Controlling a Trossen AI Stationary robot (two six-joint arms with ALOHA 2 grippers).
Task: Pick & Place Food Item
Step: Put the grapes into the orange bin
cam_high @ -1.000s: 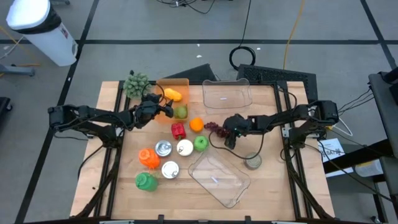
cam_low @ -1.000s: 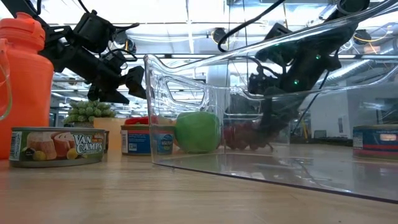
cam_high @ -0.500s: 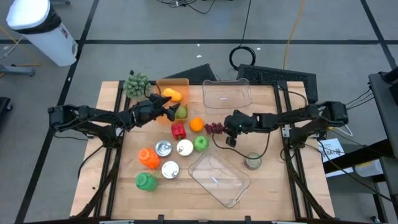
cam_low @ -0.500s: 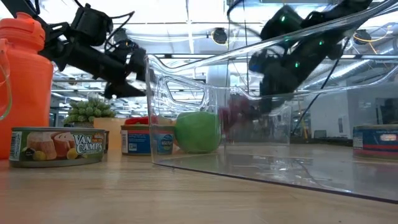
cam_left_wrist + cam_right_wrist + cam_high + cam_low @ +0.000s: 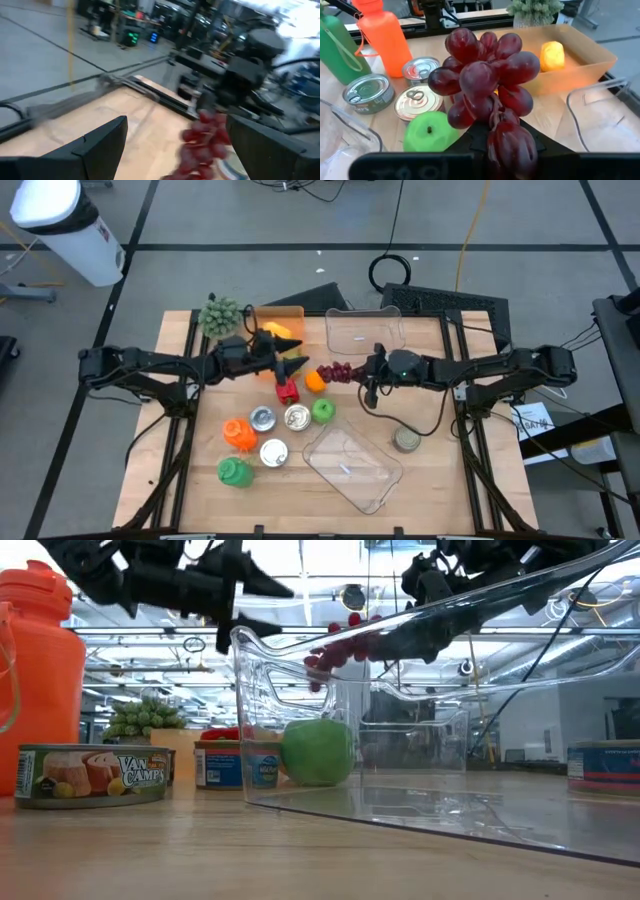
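A bunch of red grapes (image 5: 333,372) is up in the air over the middle of the table, held by my right gripper (image 5: 360,374), which is shut on it. The low view shows the red grapes (image 5: 340,640) well above the tabletop. In the right wrist view the bunch (image 5: 485,85) fills the middle. My left gripper (image 5: 296,366) is open just left of the grapes, near the orange bin (image 5: 290,311), and touches nothing. In the left wrist view its two fingers stand wide apart, with the grapes (image 5: 207,140) ahead of them. My right gripper pinches the grape bunch between its two fingers at the end nearest the wrist (image 5: 510,145); the grapes themselves cover the exact spot. The fingers come in about level from the table's right. The bunch is lifted clear and sticks out past the fingertips, drooping a little (image 5: 318,662).
An orange (image 5: 315,381), a red pepper (image 5: 287,391), a green apple (image 5: 322,411) and several cans (image 5: 262,418) lie below. Clear trays sit at the far side (image 5: 365,332) and the near side (image 5: 350,465). Orange (image 5: 238,433) and green (image 5: 235,471) bottles stand near-left, a green potted plant far-left.
My right gripper has lifted the red grapes off the table, well above it, carrying them a little toward the far and left edges. My left gripper has moved from over the orange bin toward the table's right and upward, ending beside the grapes.
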